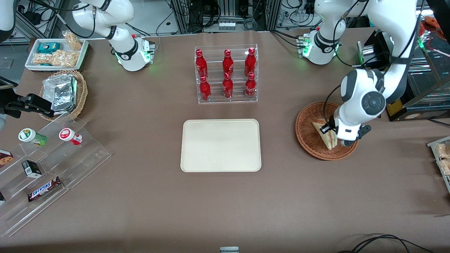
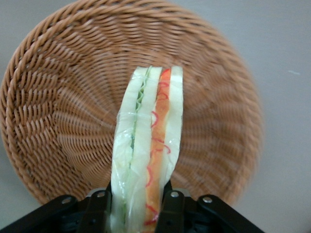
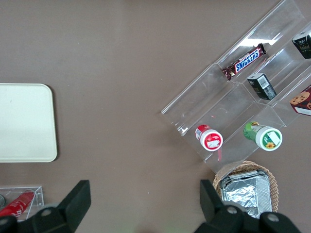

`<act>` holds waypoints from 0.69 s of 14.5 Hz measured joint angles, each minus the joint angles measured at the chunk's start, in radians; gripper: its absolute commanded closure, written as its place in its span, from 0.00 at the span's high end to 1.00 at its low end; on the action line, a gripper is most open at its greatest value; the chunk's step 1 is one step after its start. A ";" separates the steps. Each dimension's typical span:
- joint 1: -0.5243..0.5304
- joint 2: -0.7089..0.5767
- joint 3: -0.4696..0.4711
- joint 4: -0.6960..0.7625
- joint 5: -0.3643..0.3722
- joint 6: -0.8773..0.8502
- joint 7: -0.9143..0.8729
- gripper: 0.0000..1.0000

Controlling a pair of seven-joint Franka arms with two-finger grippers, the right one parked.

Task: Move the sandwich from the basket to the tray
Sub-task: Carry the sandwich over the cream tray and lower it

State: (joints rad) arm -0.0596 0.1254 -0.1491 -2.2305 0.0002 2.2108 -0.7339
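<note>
The flat cream tray (image 1: 220, 145), rectangular with rounded corners and a low rim, lies at the middle of the brown desk. Toward the working arm's end sits the round woven wicker basket (image 1: 306, 130), shallow and reddish-brown. Over it, the gripper (image 2: 136, 206) is clamped on the sandwich (image 2: 147, 160), a film-wrapped wedge of white bread with green and orange filling, one black finger (image 2: 170, 211) on each flat side. Farther back stands a clear rack of red bottles (image 1: 227, 74).
</note>
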 measured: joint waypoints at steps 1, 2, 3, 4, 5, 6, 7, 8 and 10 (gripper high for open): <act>-0.055 -0.029 -0.002 0.034 0.000 -0.054 -0.003 0.00; -0.118 -0.049 -0.005 0.078 0.000 -0.108 -0.021 0.00; -0.189 -0.058 -0.008 0.134 0.001 -0.152 -0.040 0.00; -0.259 -0.051 -0.010 0.186 0.001 -0.176 -0.051 0.01; -0.329 -0.028 -0.011 0.236 0.001 -0.184 -0.059 0.01; -0.391 0.012 -0.011 0.284 0.002 -0.184 -0.066 0.02; -0.448 0.066 -0.011 0.335 0.002 -0.184 -0.075 0.02; -0.493 0.125 -0.011 0.387 0.003 -0.183 -0.091 0.02; -0.565 0.264 -0.009 0.506 0.043 -0.183 -0.173 0.03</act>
State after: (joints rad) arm -0.6245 0.3889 -0.1578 -1.7244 0.0432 2.0282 -0.9070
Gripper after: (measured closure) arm 0.850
